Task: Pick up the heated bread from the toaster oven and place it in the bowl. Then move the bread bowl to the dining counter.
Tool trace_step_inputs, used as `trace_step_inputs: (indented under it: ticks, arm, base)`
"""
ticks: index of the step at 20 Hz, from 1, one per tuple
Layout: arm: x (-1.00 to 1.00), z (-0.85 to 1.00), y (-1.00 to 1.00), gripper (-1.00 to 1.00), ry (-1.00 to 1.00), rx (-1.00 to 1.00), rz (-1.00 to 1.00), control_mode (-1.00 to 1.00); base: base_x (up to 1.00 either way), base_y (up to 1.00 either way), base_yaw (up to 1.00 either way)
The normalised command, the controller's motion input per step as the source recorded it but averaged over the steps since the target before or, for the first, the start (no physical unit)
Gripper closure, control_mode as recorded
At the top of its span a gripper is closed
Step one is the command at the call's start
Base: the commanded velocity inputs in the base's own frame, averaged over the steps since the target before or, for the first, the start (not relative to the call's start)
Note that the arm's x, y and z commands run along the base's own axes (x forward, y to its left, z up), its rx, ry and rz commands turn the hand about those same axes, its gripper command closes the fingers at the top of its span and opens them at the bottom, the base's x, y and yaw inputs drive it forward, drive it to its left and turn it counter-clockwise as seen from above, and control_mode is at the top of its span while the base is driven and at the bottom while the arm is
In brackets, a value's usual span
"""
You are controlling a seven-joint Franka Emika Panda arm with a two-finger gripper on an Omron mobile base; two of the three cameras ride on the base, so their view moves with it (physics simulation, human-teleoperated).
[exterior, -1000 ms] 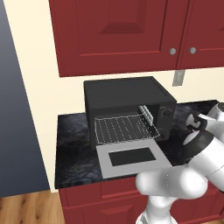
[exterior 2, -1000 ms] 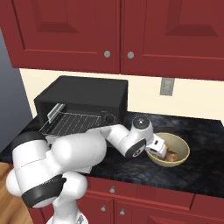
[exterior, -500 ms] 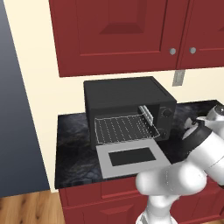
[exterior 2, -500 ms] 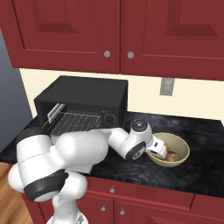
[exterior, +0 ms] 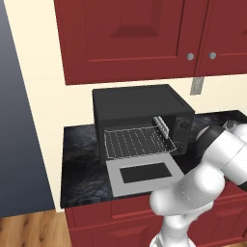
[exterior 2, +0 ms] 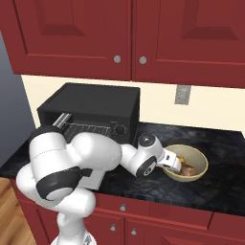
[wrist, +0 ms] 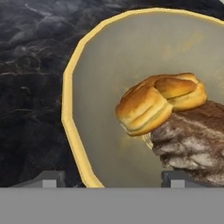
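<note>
The heated bread (wrist: 157, 103), a golden bun, lies inside the tan bowl (wrist: 70, 109) and leans on a brown flat piece (wrist: 192, 140). My gripper (wrist: 111, 177) is open, one fingertip outside the bowl's near rim and the other inside, holding nothing. From the right base view, the gripper (exterior 2: 173, 165) sits at the left rim of the bowl (exterior 2: 200, 162), with the bread (exterior 2: 181, 159) just beyond it. The black toaster oven (exterior 2: 95, 107) stands to the left with its door down; its wire rack (exterior: 137, 142) is bare. The dining counter is out of view.
The oven's grey door (exterior: 144, 174) lies flat over the dark marbled counter (exterior 2: 225, 184). Red cabinets (exterior 2: 143, 33) hang above and an outlet (exterior 2: 180, 94) is on the wall. My white arm (exterior: 217, 159) reaches past the oven's right side.
The hand has sunk slightly at the bowl's near rim. Bowl, bread and oven have not moved.
</note>
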Motion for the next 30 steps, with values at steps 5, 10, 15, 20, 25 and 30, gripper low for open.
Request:
trace_step_inputs:
  ticks: [5,10,15,20,25,30]
  arm:
    - [0.0,-0.02,-0.02,1.0,0.0,-0.01,0.02,-1.0]
    - [-0.08,0.07,0.01,1.0,-0.02,-0.01,0.0,-1.0]
    - [-0.3,0.48,0.14,1.0,-0.1,-0.07,0.02,-1.0]
    - [-0.08,0.83,0.56,1.0,-0.14,-0.16,0.05,-1.0]
    - [-0.1,1.0,0.85,1.0,-0.2,-0.27,0.13,-1.0]
    - [0.0,1.0,1.0,1.0,-0.03,-0.29,0.29,-1.0]
  base:
    - [0.0,0.0,0.0]
    - [0.0,0.0,0.0]
    - [0.0,0.0,0.0]
    - [0.0,0.0,0.0]
    - [0.0,0.0,0.0]
    - [0.0,0.0,0.0]
